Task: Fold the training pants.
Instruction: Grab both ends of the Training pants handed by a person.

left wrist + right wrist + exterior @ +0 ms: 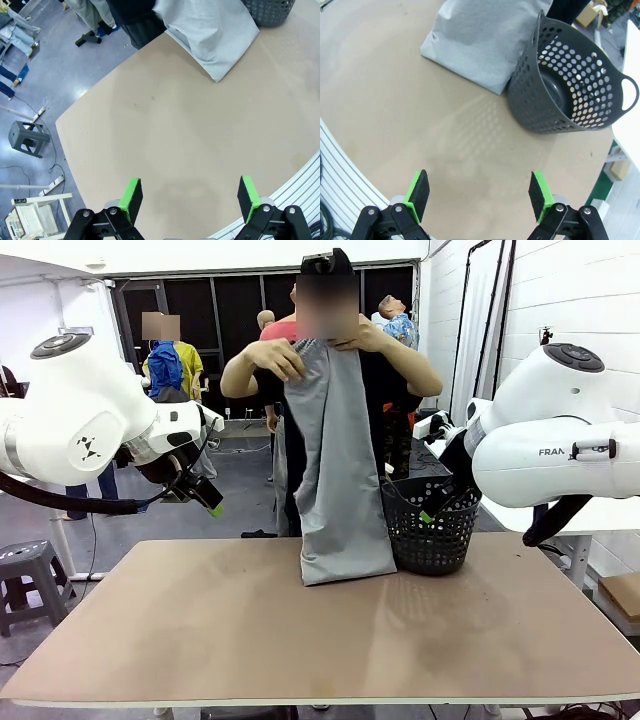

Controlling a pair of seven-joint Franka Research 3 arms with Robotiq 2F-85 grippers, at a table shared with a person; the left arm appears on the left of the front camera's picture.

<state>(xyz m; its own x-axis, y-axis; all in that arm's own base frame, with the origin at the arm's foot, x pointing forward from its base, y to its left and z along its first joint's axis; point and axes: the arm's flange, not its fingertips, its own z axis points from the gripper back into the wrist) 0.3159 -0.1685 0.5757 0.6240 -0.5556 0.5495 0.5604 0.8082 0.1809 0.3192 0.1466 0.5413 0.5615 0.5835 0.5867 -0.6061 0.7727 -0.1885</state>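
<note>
The training pants hang at the far edge of the worktop, held up by the person standing there. One hand grips the top of the grey cloth at chest height, and the other hand holds it a little higher. The cloth falls straight down as one long folded panel. Its lower end rests on the worktop near the middle of the far edge, spread flat with a square corner toward the robot.

Just beside the pants, toward the far right corner, stands the dark perforated basket, upright and with its mouth open upward. In the right wrist view the pants lie against the wall of the basket, whose two loop handles show at the rim. In the left wrist view the pants' lower corner points across the bare worktop, with the basket behind it.

The left gripper hovers above the left edge of the worktop, well apart from the pants, and its jaws stand wide apart with nothing between the green pads. The right gripper hangs in front of the basket near the right edge. Its jaws are also spread wide and empty above bare worktop.

A grey stool stands on the floor beyond the left edge.
</note>
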